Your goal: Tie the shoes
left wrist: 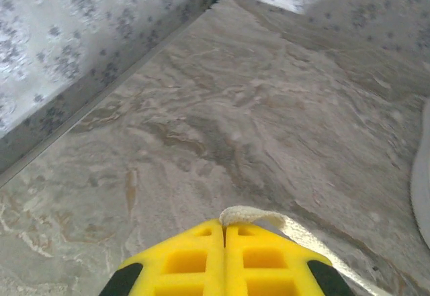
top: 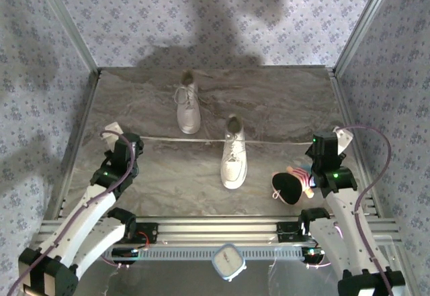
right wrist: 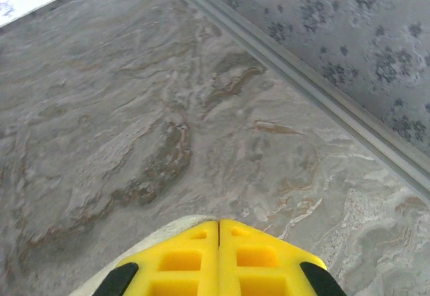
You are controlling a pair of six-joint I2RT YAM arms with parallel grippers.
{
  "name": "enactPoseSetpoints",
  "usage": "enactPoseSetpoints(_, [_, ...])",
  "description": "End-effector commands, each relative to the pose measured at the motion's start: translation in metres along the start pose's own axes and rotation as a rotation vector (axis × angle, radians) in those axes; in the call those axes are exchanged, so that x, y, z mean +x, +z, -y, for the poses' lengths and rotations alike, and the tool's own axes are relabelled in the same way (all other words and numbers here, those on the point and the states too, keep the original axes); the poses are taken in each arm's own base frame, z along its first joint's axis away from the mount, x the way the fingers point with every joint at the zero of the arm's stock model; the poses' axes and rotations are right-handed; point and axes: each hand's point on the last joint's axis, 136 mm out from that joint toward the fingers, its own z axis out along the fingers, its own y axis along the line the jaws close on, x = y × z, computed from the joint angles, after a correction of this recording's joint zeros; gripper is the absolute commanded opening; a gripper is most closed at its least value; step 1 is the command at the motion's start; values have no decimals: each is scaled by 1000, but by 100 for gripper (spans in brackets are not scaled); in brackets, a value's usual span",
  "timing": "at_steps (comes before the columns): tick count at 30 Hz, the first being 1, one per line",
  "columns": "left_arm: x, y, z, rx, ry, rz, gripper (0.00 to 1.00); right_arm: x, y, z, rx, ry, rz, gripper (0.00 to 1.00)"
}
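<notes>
Two white shoes lie on the marble-patterned floor: the far shoe left of centre and the near shoe in the middle. A white lace runs taut in a straight line across the floor, through the near shoe's top. My left gripper is shut on the lace's left end, which pokes out past the yellow fingertips. My right gripper is shut on the lace's right end, which shows under its left finger. A white shoe edge shows at the right border of the left wrist view.
A black-and-pink plush toy lies near the right arm, just right of the near shoe. Patterned walls with metal rails close in the floor on the left, right and back. Both grippers sit close to the side walls.
</notes>
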Motion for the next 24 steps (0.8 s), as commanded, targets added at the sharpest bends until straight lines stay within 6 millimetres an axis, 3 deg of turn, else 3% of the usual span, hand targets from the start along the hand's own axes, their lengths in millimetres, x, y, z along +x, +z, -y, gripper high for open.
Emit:
enactPoseSetpoints(1, [8,9,-5,-12,-68,-34,0,-1,16,4,-9,107,-15,0])
enactPoseSetpoints(8, [10,30,2,-27,-51,-73,0,-16,42,21,59,174,-11,0])
enactPoseSetpoints(17, [33,47,-30,-167,-98,-141,0,-1,63,36,124,189,-55,0])
enactPoseSetpoints(24, [45,55,-31,-187,-85,-198,0,5,72,46,160,202,-83,0])
